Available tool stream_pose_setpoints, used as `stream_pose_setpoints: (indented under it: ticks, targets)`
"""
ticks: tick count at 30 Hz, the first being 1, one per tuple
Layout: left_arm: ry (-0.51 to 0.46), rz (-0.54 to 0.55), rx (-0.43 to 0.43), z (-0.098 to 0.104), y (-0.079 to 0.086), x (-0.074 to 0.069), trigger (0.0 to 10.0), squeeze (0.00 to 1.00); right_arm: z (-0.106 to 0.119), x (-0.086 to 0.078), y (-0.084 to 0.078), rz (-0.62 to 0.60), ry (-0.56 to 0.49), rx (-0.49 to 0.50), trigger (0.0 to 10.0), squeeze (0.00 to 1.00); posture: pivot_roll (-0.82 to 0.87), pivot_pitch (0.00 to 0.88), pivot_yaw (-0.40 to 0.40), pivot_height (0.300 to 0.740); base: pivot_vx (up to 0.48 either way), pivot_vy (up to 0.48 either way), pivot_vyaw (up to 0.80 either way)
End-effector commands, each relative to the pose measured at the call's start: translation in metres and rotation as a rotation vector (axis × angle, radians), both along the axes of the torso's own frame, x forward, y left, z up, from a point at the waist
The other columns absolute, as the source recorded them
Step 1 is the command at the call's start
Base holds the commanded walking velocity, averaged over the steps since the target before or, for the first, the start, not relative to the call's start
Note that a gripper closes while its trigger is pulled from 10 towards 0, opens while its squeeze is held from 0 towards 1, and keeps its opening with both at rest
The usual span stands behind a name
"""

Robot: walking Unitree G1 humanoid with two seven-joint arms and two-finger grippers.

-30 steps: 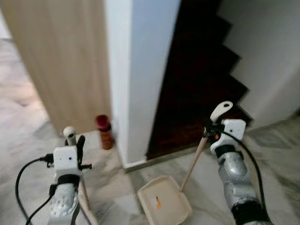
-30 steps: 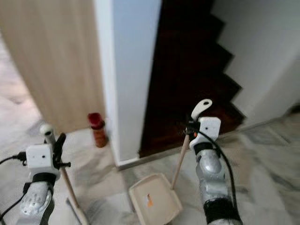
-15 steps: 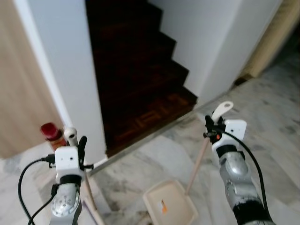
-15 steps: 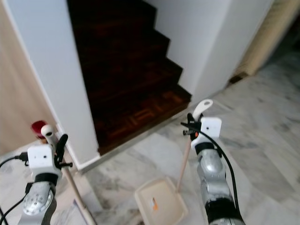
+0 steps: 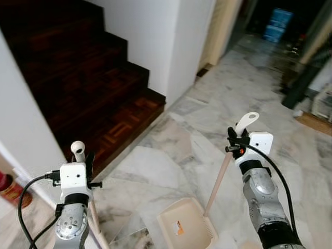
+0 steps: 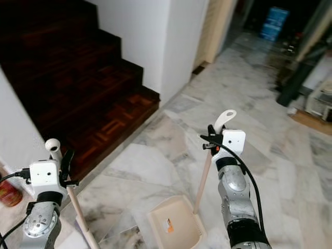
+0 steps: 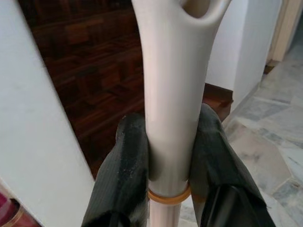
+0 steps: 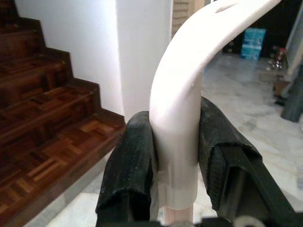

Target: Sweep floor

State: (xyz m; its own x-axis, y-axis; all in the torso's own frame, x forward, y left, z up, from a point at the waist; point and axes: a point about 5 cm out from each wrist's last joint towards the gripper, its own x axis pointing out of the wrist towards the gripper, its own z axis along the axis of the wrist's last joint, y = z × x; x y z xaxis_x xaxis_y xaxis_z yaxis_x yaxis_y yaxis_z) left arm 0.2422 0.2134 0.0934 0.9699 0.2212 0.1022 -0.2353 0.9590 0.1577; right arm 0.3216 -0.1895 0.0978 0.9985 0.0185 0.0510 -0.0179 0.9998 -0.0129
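Where the grey-veined white marble floor (image 5: 218, 109) meets a dark parquet wooden staircase (image 5: 78, 88) at ten o'clock, a red can (image 5: 8, 188) stands at nine. The left gripper (image 7: 170, 156) clamps the cream plastic broom handle (image 7: 173, 94). At six lies a cream plastic dustpan (image 5: 185, 226) bearing an unreadable orange label; the right gripper (image 8: 175, 156) clamps its wooden-shafted, white-capped handle (image 5: 222, 171). Blue boxes (image 5: 275, 23) sit at one.
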Motion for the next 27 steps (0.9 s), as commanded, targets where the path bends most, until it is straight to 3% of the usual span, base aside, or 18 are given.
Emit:
stream_pose_setpoints:
  ticks: [1,27]
  targets:
    - [-0.029,-0.011,-0.008,0.0042,-0.0043,0.0014,10.0,0.0,0.0126,0.0029,-0.0059,-0.017,-0.046,-0.013,10.0,0.0,-0.02,0.047,-0.062,0.74,0.0,0.0,-0.8]
    - [-0.031,-0.022,-0.022,0.0038,-0.0057,0.0017,10.0,0.0,0.0144,0.0036,-0.0081,-0.025,-0.047,-0.015,10.0,0.0,-0.02,0.043,-0.064,0.74,0.0,0.0,-0.8]
